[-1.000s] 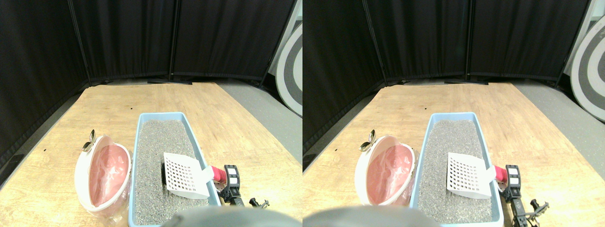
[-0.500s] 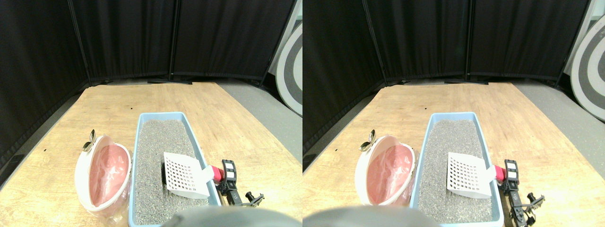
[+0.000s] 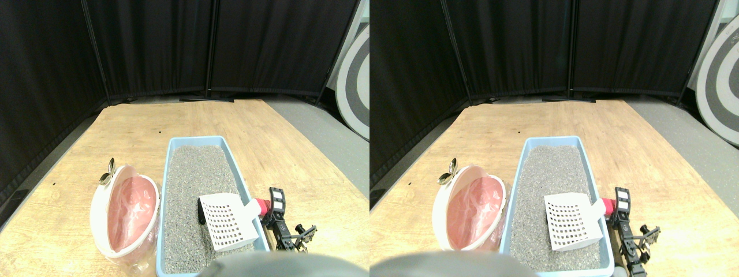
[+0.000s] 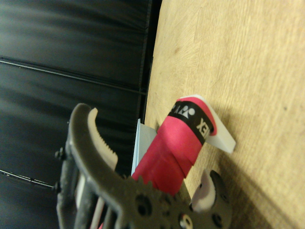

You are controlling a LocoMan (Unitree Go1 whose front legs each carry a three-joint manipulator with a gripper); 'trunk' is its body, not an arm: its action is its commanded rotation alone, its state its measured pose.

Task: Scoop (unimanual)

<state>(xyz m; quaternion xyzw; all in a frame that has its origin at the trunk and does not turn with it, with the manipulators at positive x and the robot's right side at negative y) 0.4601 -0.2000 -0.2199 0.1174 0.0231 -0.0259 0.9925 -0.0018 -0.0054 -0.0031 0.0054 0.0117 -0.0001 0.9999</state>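
- A wooden floor board [image 3: 242,124] of pale plank-patterned wood spreads across the middle.
- Black curtain panels [image 3: 156,46] on dark poles close off the far side and the left.
- Grey floor [image 3: 323,138] runs along the right.
- A round grey-and-white ringed board [image 3: 353,86] leans at the far right.

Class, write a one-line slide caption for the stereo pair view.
White slotted plastic scoop angled over grey litter in a light-blue tray, beside a pink-lined white bin.
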